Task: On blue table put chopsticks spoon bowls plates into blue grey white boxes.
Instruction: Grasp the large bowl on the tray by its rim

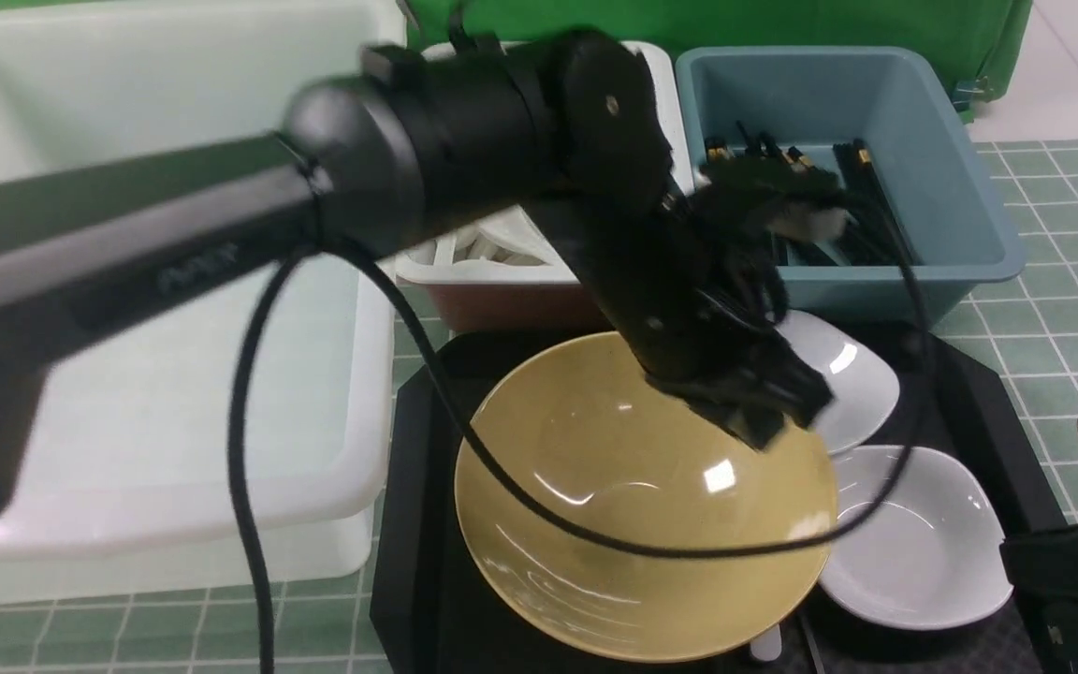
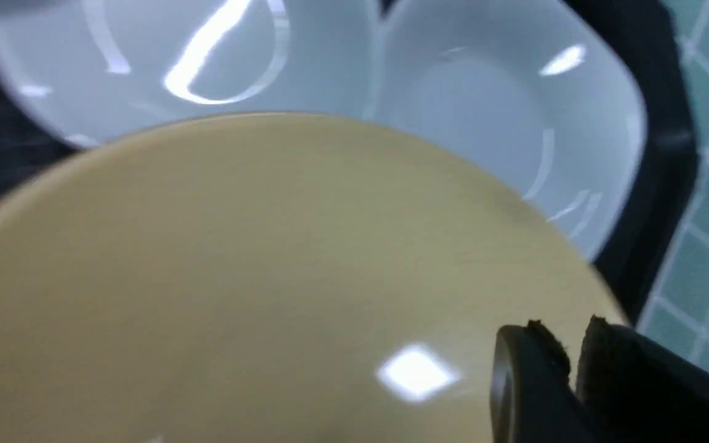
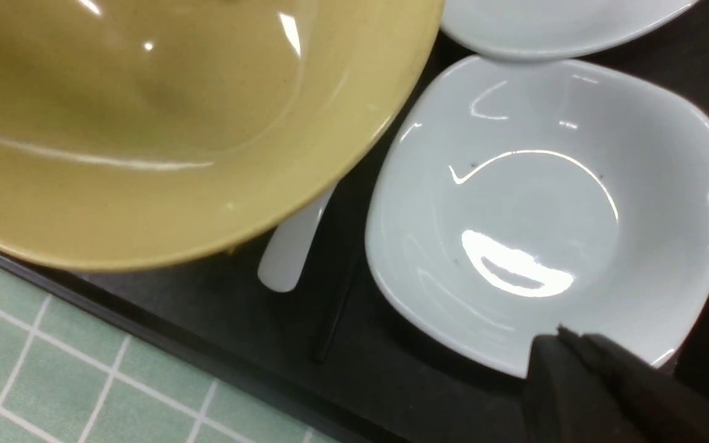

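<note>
At the far left stands the very large translucent white plastic tub (image 1: 174,421), on the table (image 1: 1044,309) with its pale grey-green, white-gridded cloth. My left arm (image 1: 127,243) stretches across in front of it toward the right.

Right of the big tub, on the far side, sits the small white tub with a brownish underside (image 1: 502,281). It holds white pieces (image 1: 492,248), but they are too hidden for me to name.

Nearer lies the black textured tray (image 1: 413,562), and on it the wide glossy mustard-yellow bowl (image 1: 633,505). My left gripper (image 2: 576,351) hangs over the bowl's far right rim, its fingers a narrow slit apart with nothing between them.

A plain white soup spoon (image 3: 293,246) pokes its handle out from under the bowl's near right edge. A thin black chopstick (image 3: 335,307) lies on the tray just beside it.

At the far right is the small blue-grey tub (image 1: 960,215), with more black gold-banded chopsticks (image 1: 876,201) inside.

Two small glossy white rounded-square dishes lie on the tray right of the bowl, the far dish (image 1: 862,374) and the near dish (image 1: 923,552), close against each other. My right gripper (image 3: 567,344) hovers over the near dish's rim, fingers pressed together and empty.
</note>
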Action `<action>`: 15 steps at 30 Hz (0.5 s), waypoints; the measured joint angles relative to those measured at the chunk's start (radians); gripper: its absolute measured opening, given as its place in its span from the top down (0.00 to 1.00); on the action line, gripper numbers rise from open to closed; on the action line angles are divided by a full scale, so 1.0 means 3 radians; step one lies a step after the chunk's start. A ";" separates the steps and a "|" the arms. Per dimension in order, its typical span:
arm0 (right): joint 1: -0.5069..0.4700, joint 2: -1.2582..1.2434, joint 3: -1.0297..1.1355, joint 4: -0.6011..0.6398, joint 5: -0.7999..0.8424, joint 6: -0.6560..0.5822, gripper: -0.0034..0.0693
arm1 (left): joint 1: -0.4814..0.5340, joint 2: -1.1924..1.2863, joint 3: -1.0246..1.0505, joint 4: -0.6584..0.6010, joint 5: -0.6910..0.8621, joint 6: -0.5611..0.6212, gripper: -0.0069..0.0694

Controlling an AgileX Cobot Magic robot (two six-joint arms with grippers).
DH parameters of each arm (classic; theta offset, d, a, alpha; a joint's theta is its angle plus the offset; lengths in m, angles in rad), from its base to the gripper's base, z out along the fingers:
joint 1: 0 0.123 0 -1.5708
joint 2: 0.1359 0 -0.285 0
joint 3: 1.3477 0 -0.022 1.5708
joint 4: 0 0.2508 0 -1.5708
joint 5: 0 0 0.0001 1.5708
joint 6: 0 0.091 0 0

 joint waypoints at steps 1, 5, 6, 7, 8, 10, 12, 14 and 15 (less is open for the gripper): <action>0.0000 0.0000 0.0000 0.0000 0.0000 0.0000 0.89 | 0.0011 -0.0016 -0.0014 0.0202 0.0023 -0.0061 0.69; 0.0000 0.0000 0.0000 0.0000 -0.0010 -0.0050 0.89 | 0.0012 0.0010 -0.0030 0.1029 0.0067 -0.0481 0.50; 0.0000 0.0000 0.0000 0.0000 -0.0010 -0.0065 0.89 | 0.0012 0.0053 -0.0030 0.1201 0.0070 -0.0622 0.45; 0.0000 0.0000 0.0000 0.0000 -0.0010 -0.0067 0.89 | 0.0012 0.0091 -0.0030 0.1327 0.0067 -0.0762 0.41; 0.0000 0.0000 0.0000 0.0000 -0.0010 -0.0072 0.89 | 0.0015 0.0148 -0.0030 0.1466 0.0060 -0.0892 0.38; 0.0000 0.0000 0.0000 0.0000 -0.0010 -0.0074 0.89 | 0.0015 0.0275 -0.0030 0.1720 0.0041 -0.1109 0.33; 0.0000 0.0000 0.0000 0.0000 -0.0010 -0.0074 0.89 | 0.0015 0.0342 -0.0032 0.1852 0.0029 -0.1205 0.32; 0.0000 0.0000 0.0000 0.0000 -0.0010 -0.0074 0.89 | 0.0015 0.0466 -0.0032 0.2062 0.0037 -0.1418 0.31; 0.0000 0.0000 0.0000 0.0000 -0.0010 -0.0074 0.89 | 0.0015 0.0511 -0.0032 0.2097 0.0052 -0.1466 0.31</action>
